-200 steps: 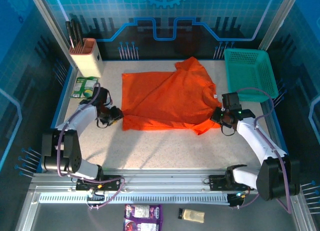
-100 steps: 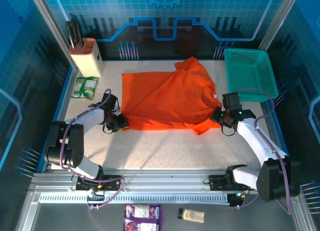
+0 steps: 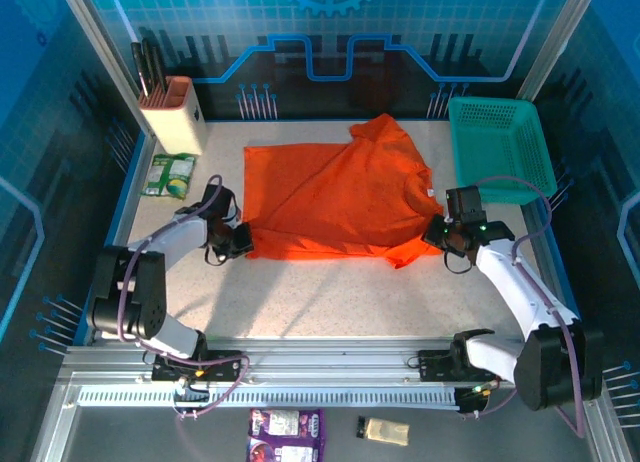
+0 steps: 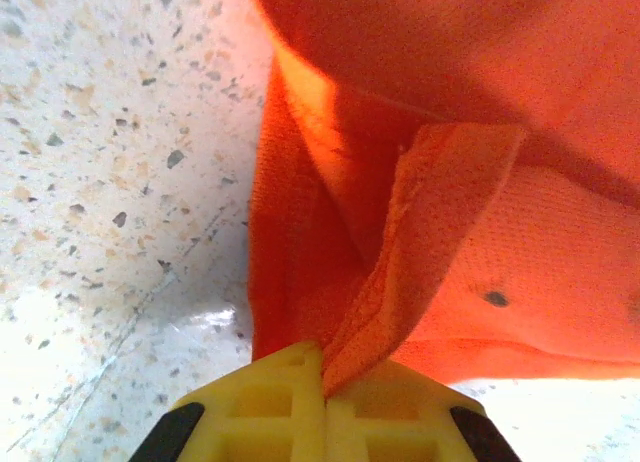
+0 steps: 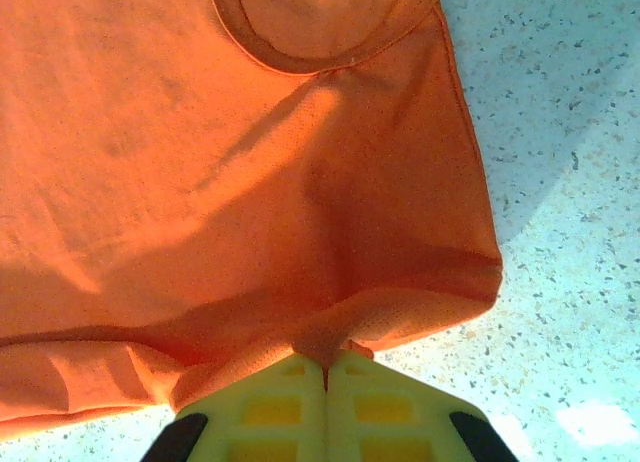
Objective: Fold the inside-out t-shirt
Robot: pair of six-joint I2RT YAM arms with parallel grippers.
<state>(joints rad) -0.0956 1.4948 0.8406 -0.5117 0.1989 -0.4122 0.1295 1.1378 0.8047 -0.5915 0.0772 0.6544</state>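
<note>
**A:** Big picture first: the speckled table [image 3: 330,302], with the orange t-shirt [image 3: 335,197] spread flat on it and reaching from one claw across to the other.

**B:** And the green basket [image 3: 500,147]?

**A:** Beyond the right gripper [image 3: 441,233], off to its outer side, apart from the cloth. Now the claws. The right one is pinched tight on the shirt's edge, with the collar lying just ahead of its tips.

**B:** The left gripper [image 4: 324,357]?

**A:** Same story. Its yellow jaws are pressed together on a thin ridge of hem at the corner, and the rest of the shirt fans out ahead of it.

**B:** So both have hold of the shirt. What worries you?

**A:** That left bite looks slim to me. It's only a sliver of fabric between the pads, and a sharp pull could slide it free and drop the corner.

**B:** And on the right?

**A:** It may have caught one layer rather than both, so a lift would open the shirt up instead of carrying it. Also, if one arm travels faster than the other, the fold lands crooked.
</note>
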